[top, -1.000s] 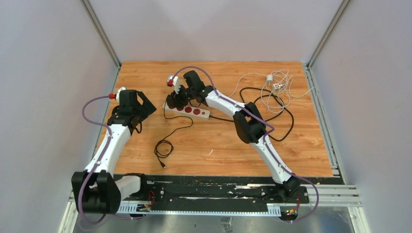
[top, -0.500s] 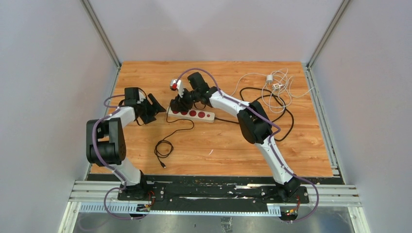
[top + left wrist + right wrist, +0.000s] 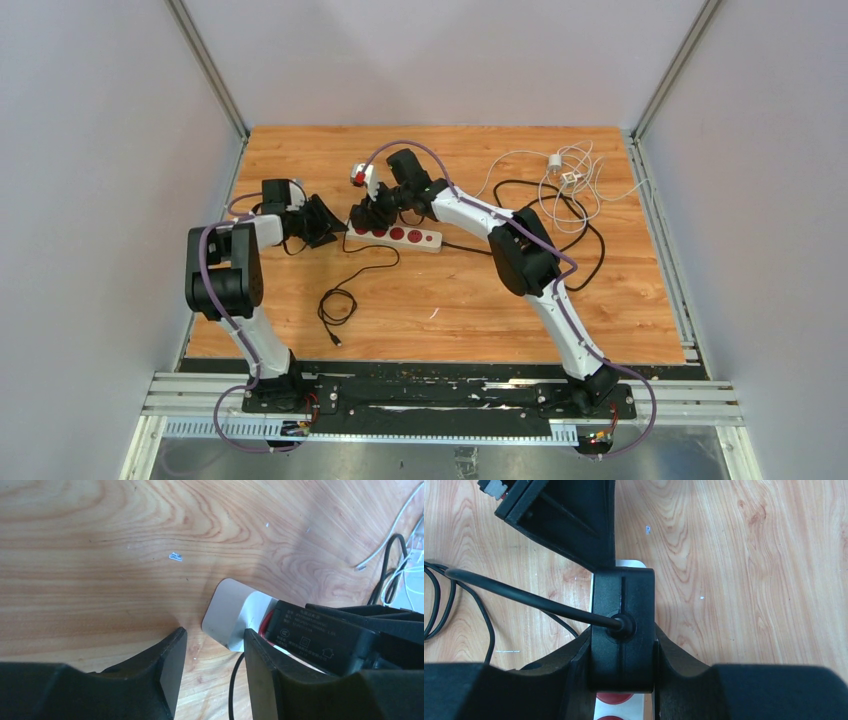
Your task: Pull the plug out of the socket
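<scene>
The socket [image 3: 400, 236], a white strip with red outlets, lies left of the table's middle. A black plug [image 3: 623, 625] stands in its left-hand outlet, and my right gripper [image 3: 623, 635] is shut on the plug's two sides from above. The plug's black cable [image 3: 524, 597] runs off toward the front. A red outlet [image 3: 616, 698] shows just under the plug. My left gripper [image 3: 215, 631] is low at the strip's left end [image 3: 227, 612], open, with bare wood and a black cable between its fingers. Its right fingertip [image 3: 255, 645] sits against the strip's corner.
A white charger with tangled white leads [image 3: 565, 175] lies at the back right. Black cable loops run at the right [image 3: 590, 250] and in a coil near the front [image 3: 338, 305]. A small white scrap [image 3: 175, 556] lies on the wood. Walls and metal posts close in three sides.
My left arm has folded back and swung right, bringing its gripper up to the strip's left end, and its fingers have narrowed. The right gripper stays on the plug.
</scene>
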Tool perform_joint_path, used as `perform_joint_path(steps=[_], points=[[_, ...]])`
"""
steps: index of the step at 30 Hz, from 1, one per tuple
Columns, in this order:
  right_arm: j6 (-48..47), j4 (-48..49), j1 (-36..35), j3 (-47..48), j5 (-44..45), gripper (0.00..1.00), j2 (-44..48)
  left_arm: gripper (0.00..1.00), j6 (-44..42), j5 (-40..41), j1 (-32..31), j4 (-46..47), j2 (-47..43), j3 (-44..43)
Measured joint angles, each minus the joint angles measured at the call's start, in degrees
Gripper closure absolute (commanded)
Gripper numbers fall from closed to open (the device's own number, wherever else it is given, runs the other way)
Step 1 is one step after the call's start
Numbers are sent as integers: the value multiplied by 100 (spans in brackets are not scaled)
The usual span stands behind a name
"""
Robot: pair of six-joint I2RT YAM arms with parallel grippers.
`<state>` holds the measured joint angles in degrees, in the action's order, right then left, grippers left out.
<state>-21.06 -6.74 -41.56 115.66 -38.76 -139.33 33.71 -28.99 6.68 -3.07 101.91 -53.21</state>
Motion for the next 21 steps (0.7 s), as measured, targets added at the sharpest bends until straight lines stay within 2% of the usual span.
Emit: perform_joint_path(steps=[8,13,17,21], points=[[-4,55,11,-26,-52,100,0,58,-79,-284,26,31,251,-142],[-74,101,24,-57,-114,100,0,68,-98,-446,11,-20,382,-297],[-378,114,28,-177,-83,100,83,74,-216,-435,-50,-299,492,-553],[-841,109,2,-431,103,100,273,76,-240,-466,-136,-417,590,-713]])
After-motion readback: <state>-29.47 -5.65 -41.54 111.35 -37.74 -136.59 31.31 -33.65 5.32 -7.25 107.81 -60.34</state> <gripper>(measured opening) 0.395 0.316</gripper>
